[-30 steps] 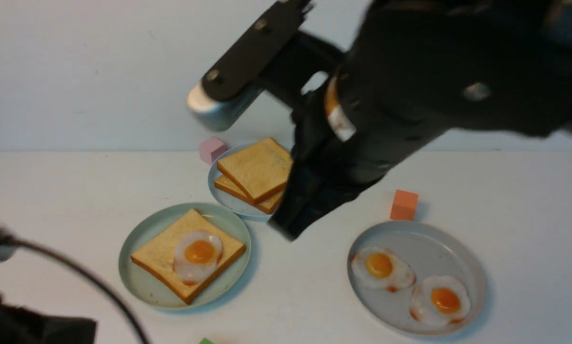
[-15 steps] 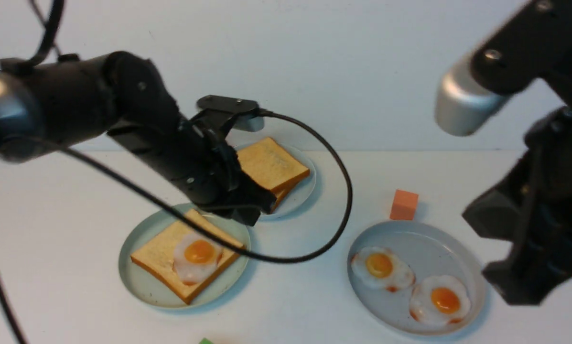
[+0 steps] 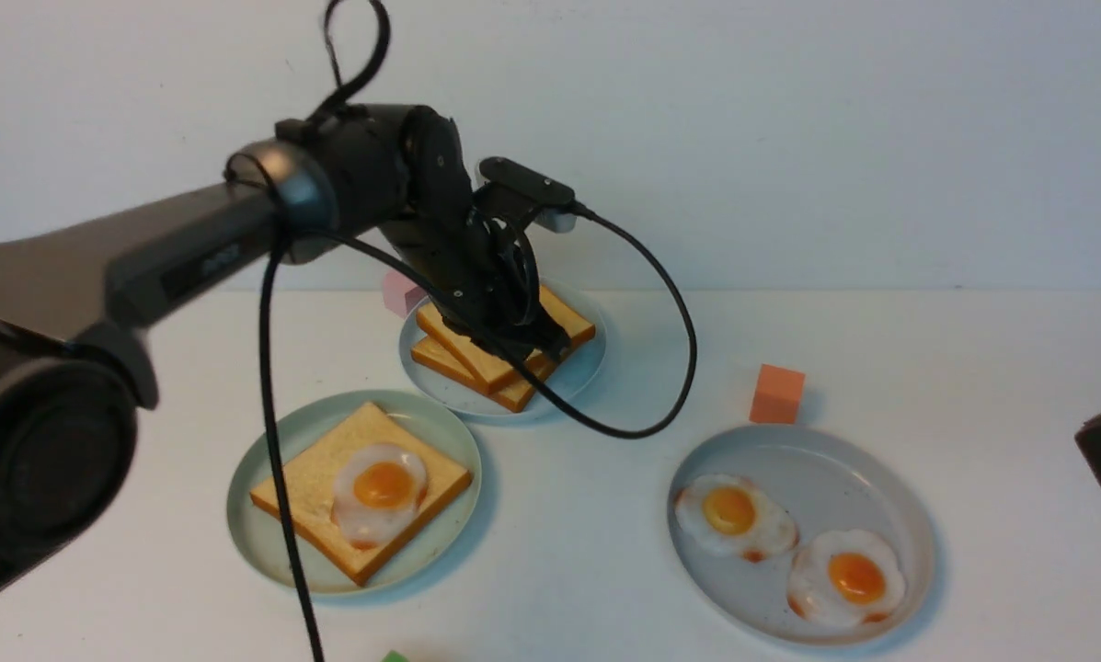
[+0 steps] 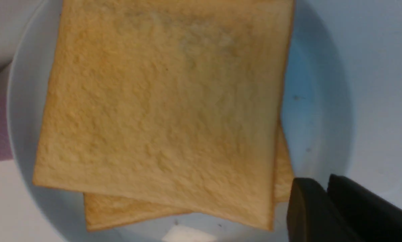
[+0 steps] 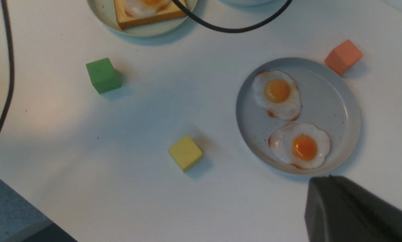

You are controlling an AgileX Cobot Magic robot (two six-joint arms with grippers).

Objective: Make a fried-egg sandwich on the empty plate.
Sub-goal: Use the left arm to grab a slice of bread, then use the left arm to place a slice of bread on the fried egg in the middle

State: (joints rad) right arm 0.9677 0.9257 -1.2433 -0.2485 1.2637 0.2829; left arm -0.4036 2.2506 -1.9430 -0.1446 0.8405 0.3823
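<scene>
Jaws of the left gripper [image 4: 318,184] hover by a corner of the top toast slice [image 4: 164,111], upper centre in the front view — their width I cannot tell, and nothing looks gripped. Right gripper [image 5: 321,191] is closed, empty. Mint plate [image 3: 265,552], lower left, carries bottom slice [image 3: 297,496] and egg [image 3: 380,487]. Toast should be light, stiff, rough — pinch one crust edge.

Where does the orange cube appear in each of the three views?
Front view: the orange cube stands on the table right of centre, just behind the grey plate holding two fried eggs.
Left wrist view: not in it; the toast stack fills that view.
Right wrist view: the orange cube stands just outside the rim of the same grey plate.
Shared landmark: the grey plate, seen in the front and right wrist views.
</scene>
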